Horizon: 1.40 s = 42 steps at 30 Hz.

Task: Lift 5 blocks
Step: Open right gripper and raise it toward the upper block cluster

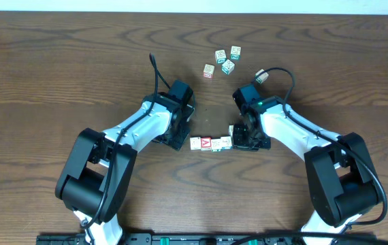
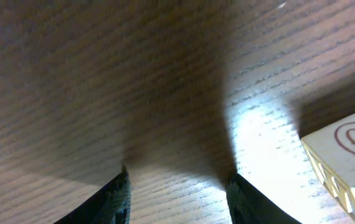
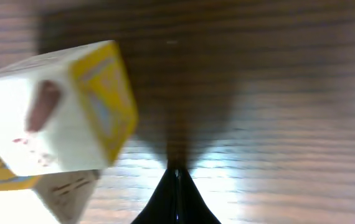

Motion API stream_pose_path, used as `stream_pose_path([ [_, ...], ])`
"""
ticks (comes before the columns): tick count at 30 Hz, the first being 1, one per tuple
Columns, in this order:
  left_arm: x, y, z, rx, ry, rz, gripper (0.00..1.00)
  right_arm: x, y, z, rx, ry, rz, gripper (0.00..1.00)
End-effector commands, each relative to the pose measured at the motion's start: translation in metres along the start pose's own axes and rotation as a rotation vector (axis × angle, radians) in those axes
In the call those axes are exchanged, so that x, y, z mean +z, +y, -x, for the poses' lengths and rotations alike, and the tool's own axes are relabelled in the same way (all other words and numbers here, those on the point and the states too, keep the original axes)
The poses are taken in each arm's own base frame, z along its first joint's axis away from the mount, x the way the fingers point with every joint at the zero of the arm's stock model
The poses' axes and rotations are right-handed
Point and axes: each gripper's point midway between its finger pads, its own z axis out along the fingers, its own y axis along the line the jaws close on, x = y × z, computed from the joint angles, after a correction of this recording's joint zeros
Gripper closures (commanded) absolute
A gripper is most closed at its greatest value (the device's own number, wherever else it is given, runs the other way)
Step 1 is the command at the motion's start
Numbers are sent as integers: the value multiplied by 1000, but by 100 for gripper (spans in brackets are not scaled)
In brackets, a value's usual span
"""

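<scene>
A short row of blocks lies between my two grippers, and its second cube shows a red face with a white "A". My left gripper stands open at the row's left end. In the left wrist view only bare wood lies between its fingers, and a cream block with a red print sits off to the right. My right gripper is shut at the row's right end. In the right wrist view its closed tips rest beside a yellow-edged block.
Several more alphabet cubes lie scattered farther back on the wooden table. Another small white cube by the right arm's cable lies near them. Both arms lean in from the front edge.
</scene>
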Motion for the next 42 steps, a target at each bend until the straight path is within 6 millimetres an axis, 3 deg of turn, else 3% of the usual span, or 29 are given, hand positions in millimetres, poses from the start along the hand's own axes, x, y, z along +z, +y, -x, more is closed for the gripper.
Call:
stream_pose_path([
  [1,18,8,-13,-18,58,36,49,41,-63,-19,77,67,-256,99],
  [7,18,8,-8,-34,34,37,49,42,-75,13,66,9,-179,99],
  [12,18,11,1,-95,-2,37,49,34,-56,45,-62,-47,-21,99],
  [16,18,12,4,-132,-17,38,49,21,-46,67,-147,-104,-3,99],
  [27,18,12,5,-166,-20,37,49,-10,3,104,-308,-244,78,99],
  [36,18,22,6,-209,-29,43,50,-24,46,104,-413,-282,150,99],
  [40,17,47,3,-301,-28,55,58,-25,60,95,-452,-272,152,99],
  [42,16,60,0,-339,-26,57,70,-27,65,92,-466,-269,153,99],
])
